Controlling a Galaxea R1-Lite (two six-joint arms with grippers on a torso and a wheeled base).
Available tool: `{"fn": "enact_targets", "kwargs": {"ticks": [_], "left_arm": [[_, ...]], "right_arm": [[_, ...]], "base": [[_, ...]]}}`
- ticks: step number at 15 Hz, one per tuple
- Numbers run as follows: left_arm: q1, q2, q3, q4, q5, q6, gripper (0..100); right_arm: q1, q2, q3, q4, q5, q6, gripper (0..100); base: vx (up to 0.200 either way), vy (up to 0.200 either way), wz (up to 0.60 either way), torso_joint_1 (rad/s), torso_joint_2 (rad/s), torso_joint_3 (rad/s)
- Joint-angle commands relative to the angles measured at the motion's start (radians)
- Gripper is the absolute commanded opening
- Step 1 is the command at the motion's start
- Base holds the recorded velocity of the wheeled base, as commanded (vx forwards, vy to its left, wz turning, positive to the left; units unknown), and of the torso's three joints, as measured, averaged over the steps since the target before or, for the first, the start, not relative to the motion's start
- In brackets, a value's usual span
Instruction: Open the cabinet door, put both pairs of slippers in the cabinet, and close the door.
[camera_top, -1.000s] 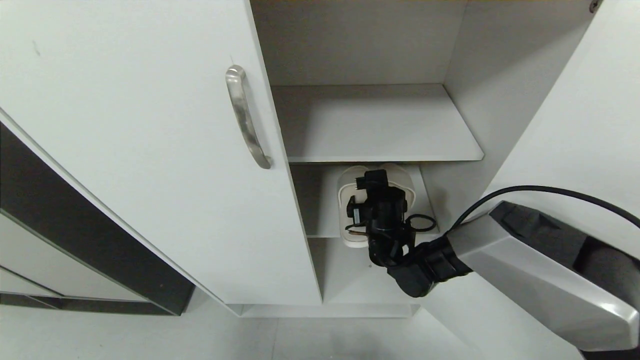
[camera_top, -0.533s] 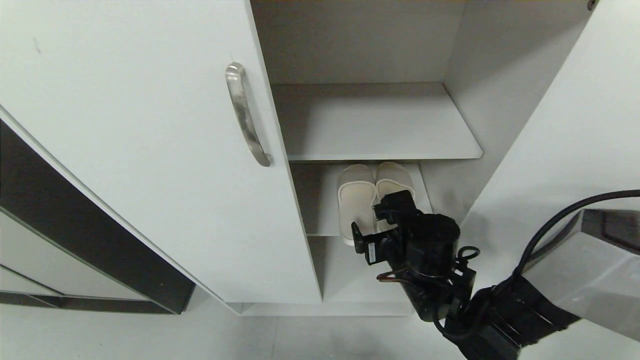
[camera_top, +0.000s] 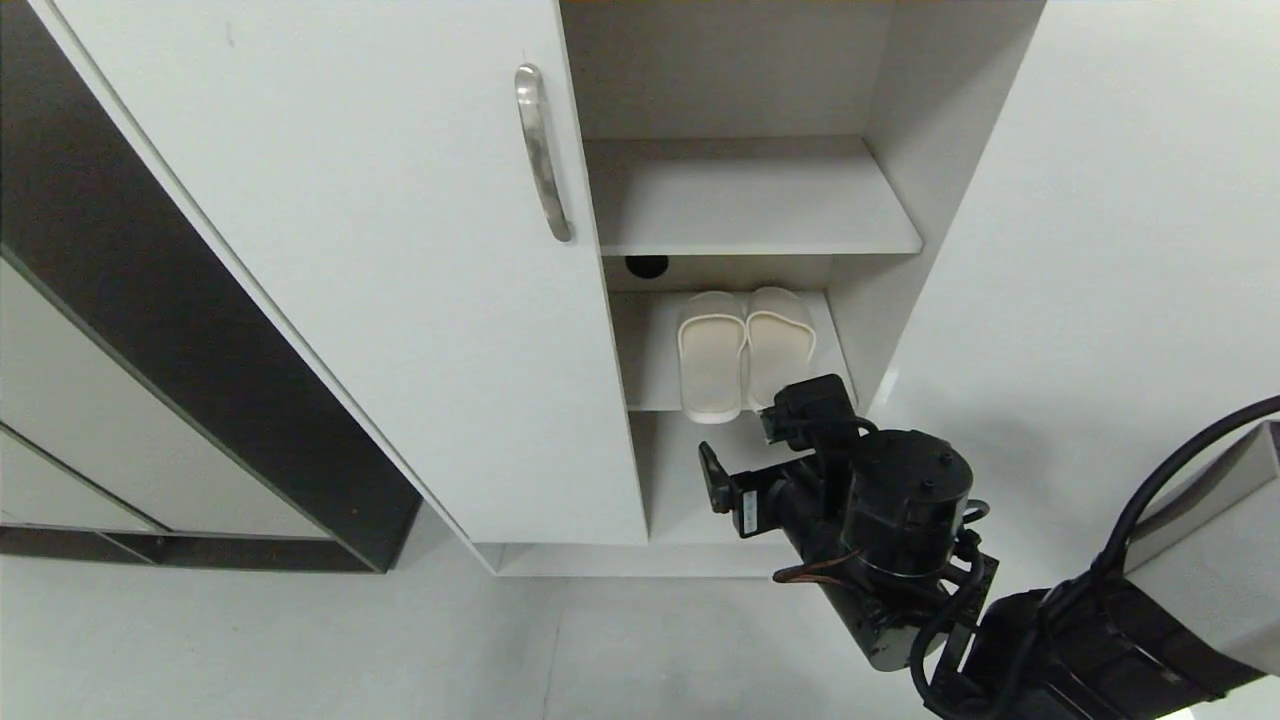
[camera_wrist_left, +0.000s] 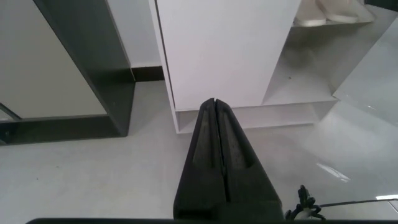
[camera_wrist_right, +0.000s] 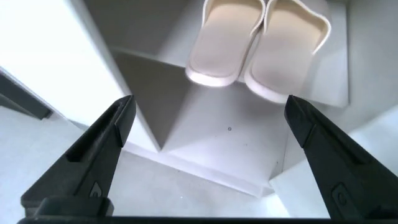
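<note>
Cabinet (camera_top: 750, 190) open, 1st slipper pair (camera_top: 745, 345) shelved; right gripper (camera_wrist_right: 210, 106) jaws apart, left gripper (camera_wrist_left: 214, 109) together; next: fetch 2nd pair.

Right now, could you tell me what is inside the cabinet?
One pair of slippers lies side by side on the middle shelf, heels at its front edge. The closed left door covers the cabinet's other half; its contents cannot be seen.
</note>
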Motion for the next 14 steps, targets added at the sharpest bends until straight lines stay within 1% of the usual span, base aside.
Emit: {"fn": "enact_targets", "kwargs": {"ticks": [1,5,14], "left_arm": [[0.000,0.001,0.000,0.000,0.001,0.000,0],[0.000,0.001,0.000,0.000,0.001,-0.001,0],[0.000,0.002,0.000,0.000,0.001,-0.004,0]], "right_arm": [[0.000,-0.004,0.001,-0.003,0.000,-0.001,100],[0.000,-0.002,-0.002,-0.003,-0.002,-0.001,100],[0.000,0.016,0.010,-0.003,-0.002,0.001,100]], "base": [[0.000,0.000,0.00,0.000,0.00,0.000],[0.000,0.000,0.00,0.001,0.00,0.047],[0.000,0.000,0.00,0.002,0.00,0.198]]}}
